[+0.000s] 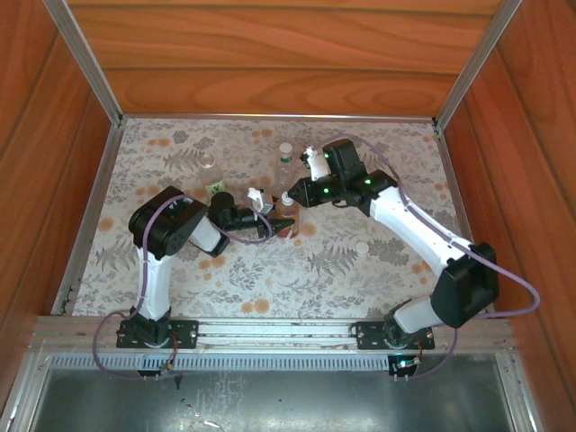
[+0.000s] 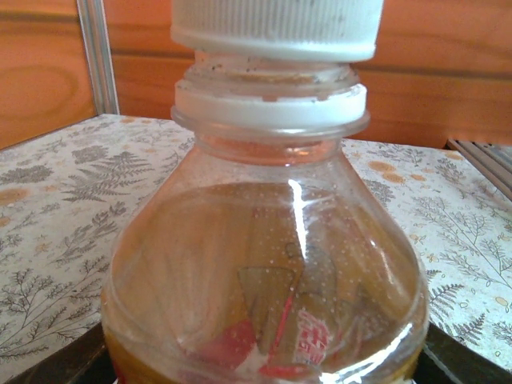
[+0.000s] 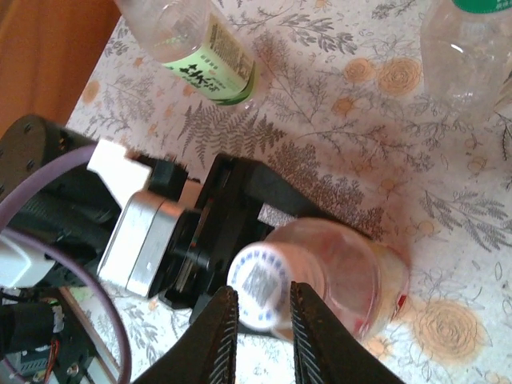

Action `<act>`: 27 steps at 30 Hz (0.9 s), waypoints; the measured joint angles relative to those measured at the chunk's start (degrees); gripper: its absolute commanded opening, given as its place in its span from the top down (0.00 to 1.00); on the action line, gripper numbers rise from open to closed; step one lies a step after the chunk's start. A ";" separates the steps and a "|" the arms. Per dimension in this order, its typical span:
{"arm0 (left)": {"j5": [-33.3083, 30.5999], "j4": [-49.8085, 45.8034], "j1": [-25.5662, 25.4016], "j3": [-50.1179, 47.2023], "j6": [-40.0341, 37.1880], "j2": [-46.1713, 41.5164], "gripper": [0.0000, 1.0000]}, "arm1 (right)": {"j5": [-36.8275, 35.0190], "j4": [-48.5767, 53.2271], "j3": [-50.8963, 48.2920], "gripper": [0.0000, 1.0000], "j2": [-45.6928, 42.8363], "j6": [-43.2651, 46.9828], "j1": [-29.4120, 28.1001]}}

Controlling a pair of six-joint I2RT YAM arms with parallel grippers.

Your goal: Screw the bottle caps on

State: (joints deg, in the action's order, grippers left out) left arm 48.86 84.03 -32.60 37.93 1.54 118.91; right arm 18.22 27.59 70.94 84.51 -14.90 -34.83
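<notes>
Your left claw point(image 1: 274, 216) is closed around the body of the amber bottle point(image 3: 352, 280), which stands upright near the middle of the counter point(image 1: 180, 288). A white cap point(image 3: 258, 284) sits on its neck, with some thread showing between the cap and the collar ring below it. Your right claw point(image 3: 262, 294) is tilted over that cap. Its jaws are parted only a crack, narrower than the cap, and from its wrist view you cannot quite tell whether the tips touch the top. A green-labelled bottle point(image 3: 204, 48) is off toward the left edge, and another bottle point(image 1: 285, 157) is nearer the far edge. A loose cap point(image 1: 362, 246) lies toward the right edge, apart from the bottles.
</notes>
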 measured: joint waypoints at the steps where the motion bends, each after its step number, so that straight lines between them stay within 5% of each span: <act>1: 0.02 0.00 0.00 0.00 0.00 0.00 0.39 | -0.04 0.02 0.66 0.80 0.94 0.07 0.00; 17: 0.09 0.02 0.00 -0.07 -0.24 0.00 0.39 | 0.85 -2.36 -0.61 0.90 1.99 0.59 0.85; 27: 0.04 0.02 0.00 -0.07 -0.15 0.00 0.39 | 7.72 0.26 -6.62 0.90 -3.65 0.24 0.81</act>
State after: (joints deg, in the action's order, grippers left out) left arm 48.90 84.05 -32.60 37.87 1.39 118.91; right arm 25.93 27.86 64.31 80.86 -14.66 -34.02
